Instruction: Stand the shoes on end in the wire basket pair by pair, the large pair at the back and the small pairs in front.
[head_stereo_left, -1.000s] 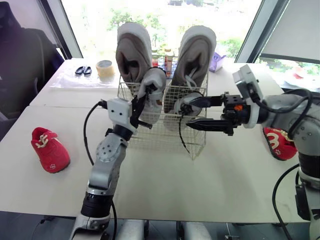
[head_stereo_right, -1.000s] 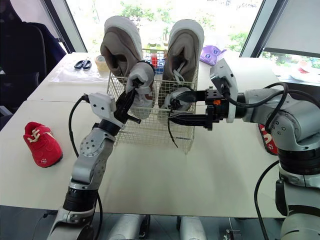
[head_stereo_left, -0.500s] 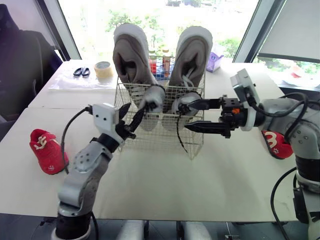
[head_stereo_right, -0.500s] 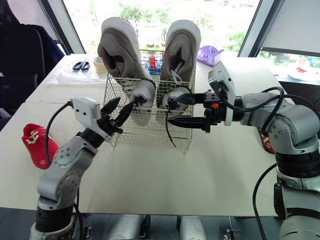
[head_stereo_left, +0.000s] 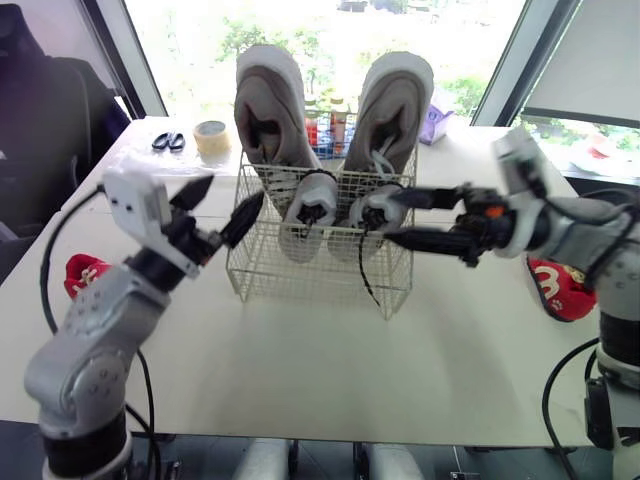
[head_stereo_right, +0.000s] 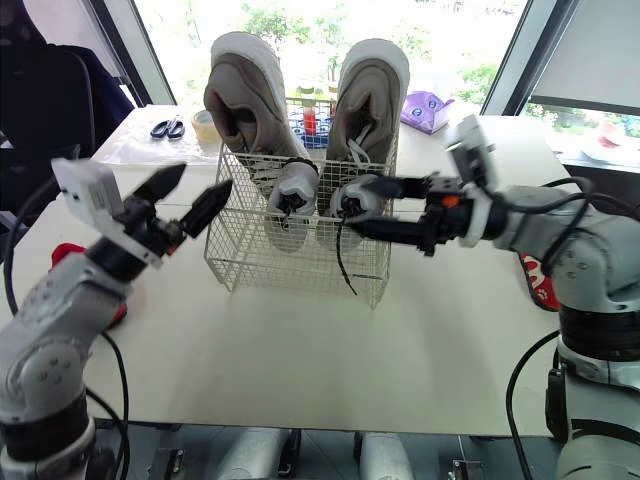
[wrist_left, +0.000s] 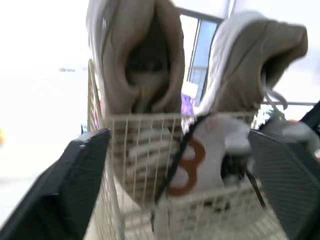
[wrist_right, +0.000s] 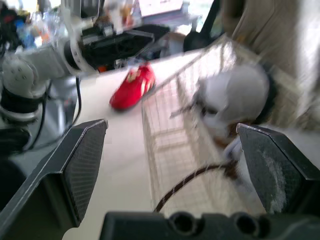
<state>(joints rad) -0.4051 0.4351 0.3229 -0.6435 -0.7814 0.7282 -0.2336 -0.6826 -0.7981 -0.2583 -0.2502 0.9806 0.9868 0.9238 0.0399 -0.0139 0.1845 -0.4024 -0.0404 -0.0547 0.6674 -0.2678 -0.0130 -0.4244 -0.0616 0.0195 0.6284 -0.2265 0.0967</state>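
Counting the shoes, you have 6: 2 large taupe shoes (head_stereo_left: 268, 105), 2 small white shoes (head_stereo_left: 308, 208) and 2 red shoes (head_stereo_left: 555, 285).

Both large taupe shoes stand at the back of the wire basket (head_stereo_left: 320, 275), side by side. Their long axes are upright, heels up, toes down in the basket, openings turned toward you.

Both small white shoes stand on end in front of them, inside the basket against its front wall, 1 before each large shoe. Their long axes are near upright and their dark openings face you. A dark lace (head_stereo_left: 364, 285) hangs from the right small shoe down the front mesh.

Neither red shoe is in the basket. Each lies flat on the worktop (head_stereo_left: 320, 350), 1 well off to the basket's right beside your right arm, 1 well off to its left, partly hidden behind your left arm.

Your left tool (head_stereo_left: 232, 192) hovers just left of the basket, fingers spread wide, gripping nothing and apart from the wire.

Your right tool (head_stereo_left: 392, 216) sits at the basket's front right with fingers spread, 1 above and 1 below the right small shoe's top. Whether either finger touches it cannot be told.

Behind the basket lie 1 pair of scissors (head_stereo_left: 165, 141) and 1 roll of tape (head_stereo_left: 209, 137).
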